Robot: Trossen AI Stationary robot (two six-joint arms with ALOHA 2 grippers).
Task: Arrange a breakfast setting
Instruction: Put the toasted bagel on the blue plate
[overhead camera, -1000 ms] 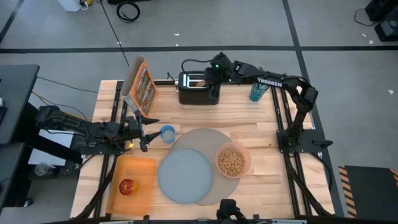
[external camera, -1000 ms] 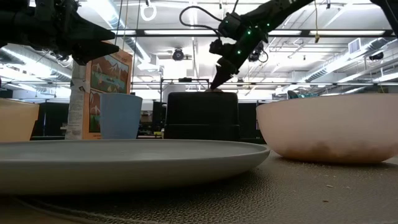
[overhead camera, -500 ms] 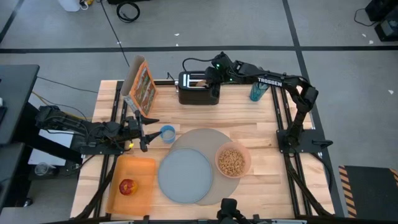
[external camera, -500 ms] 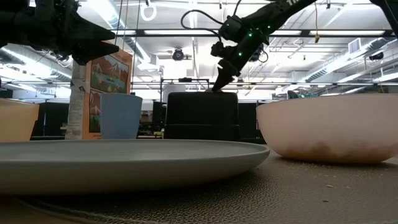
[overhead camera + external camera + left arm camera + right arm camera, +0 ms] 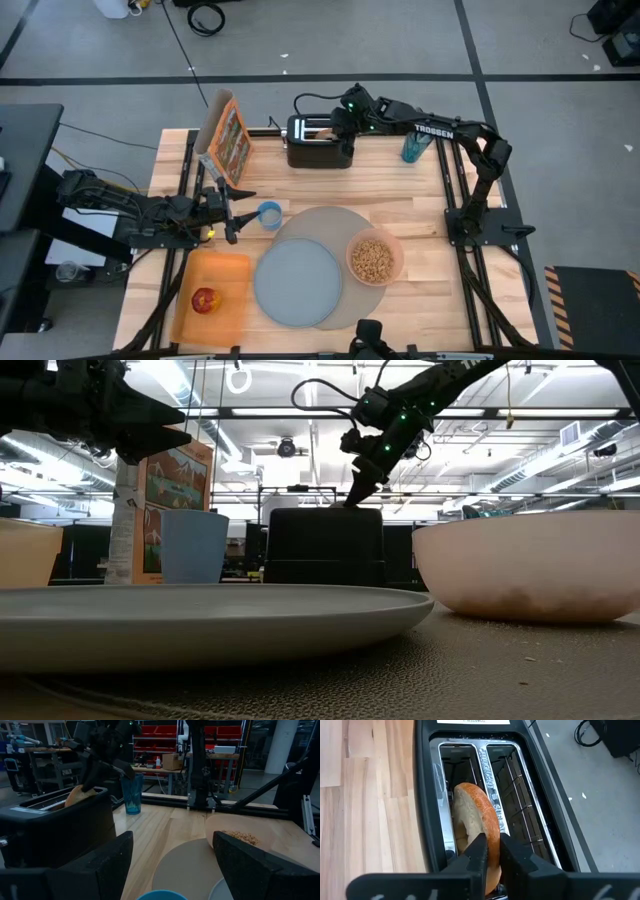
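Bench (image 5: 410,215): pale wooden top carrying everything; both arms are mounted at its side edges.
Mat (image 5: 345,222): large round grey disc near the front edge, the base for the setting, so plate and bowl already sit on it.
Plate (image 5: 297,282): blue-grey, on the mat's front-left part, bare, judged to be waiting for the bagel.
Orange board (image 5: 225,275): at the front-left corner, holding the apple (image 5: 205,300) until it is needed.
Toaster (image 5: 318,142): black, at the back edge; a white label at its top shows in the right wrist view but is unreadable.
Cereal box (image 5: 226,137): upright near the back-left corner, print too small to read.
Bowl (image 5: 375,258): pink, filled with tan cereal, on the mat's right side.
Right arm: reaches over the toaster; "TROSSEN" reads along its link.
Right end effector (image 5: 490,851): fingers pinching the bagel (image 5: 475,827), which stands half in the left slot, ready to be lifted out.
Left end effector (image 5: 170,857): fingers spread, empty, parked near the left edge beside a blue cup (image 5: 269,214).
Spoon: not seen.
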